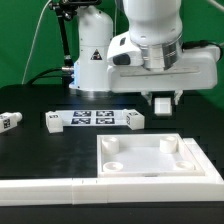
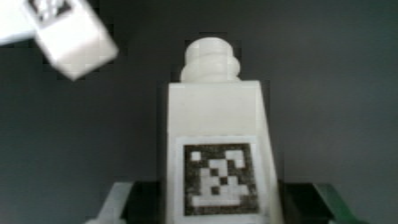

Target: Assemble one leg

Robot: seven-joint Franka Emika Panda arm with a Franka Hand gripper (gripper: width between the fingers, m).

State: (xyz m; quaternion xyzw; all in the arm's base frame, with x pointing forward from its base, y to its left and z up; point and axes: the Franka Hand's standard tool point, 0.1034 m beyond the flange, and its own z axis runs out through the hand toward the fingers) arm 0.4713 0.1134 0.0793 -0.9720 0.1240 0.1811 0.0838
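My gripper (image 1: pixel 163 97) is shut on a leg (image 1: pixel 164 106), a small white post, and holds it in the air just beyond the far edge of the square white tray (image 1: pixel 150 172). In the wrist view the leg (image 2: pixel 217 110) stands between the two fingers (image 2: pixel 132 198). Its black-and-white tag faces the camera and its rounded stepped tip points away. My gripper (image 2: pixel 217 206) clamps its tagged end. A second small white leg (image 1: pixel 10 120) lies on the black table at the exterior view's far left.
The marker board (image 1: pixel 93 120) lies flat behind the tray, towards the exterior view's left. A low white rail (image 1: pixel 40 185) runs along the table's front edge. A blurred white tagged piece (image 2: pixel 64 36) shows beyond the held leg in the wrist view.
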